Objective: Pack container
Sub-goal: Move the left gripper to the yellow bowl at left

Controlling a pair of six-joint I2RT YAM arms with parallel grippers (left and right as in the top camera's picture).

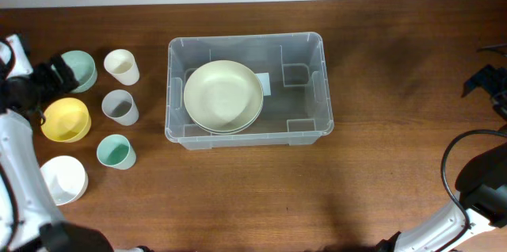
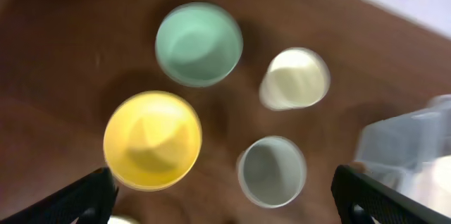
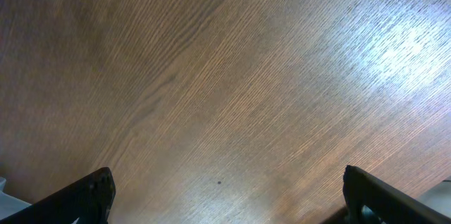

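Hovering with jaws spread wide and gripping nothing are the left end effector (image 2: 222, 182) and right end effector (image 3: 227, 178), above the wooden worktop (image 1: 396, 85). Lower left of the overhead frame: white bowl (image 1: 63, 179), teal cup (image 1: 116, 152), yellow bowl (image 1: 66, 119), grey cup (image 1: 120, 107). Mid-frame sits the clear container (image 1: 305, 105), pale green plates (image 1: 223, 95) stacked inside. Upper left: mint bowl (image 1: 79, 70), cream cup (image 1: 121, 66).

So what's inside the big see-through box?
A pale green plate lies inside the container, seemingly on another. It covers part of the white label; anything beneath is hidden.
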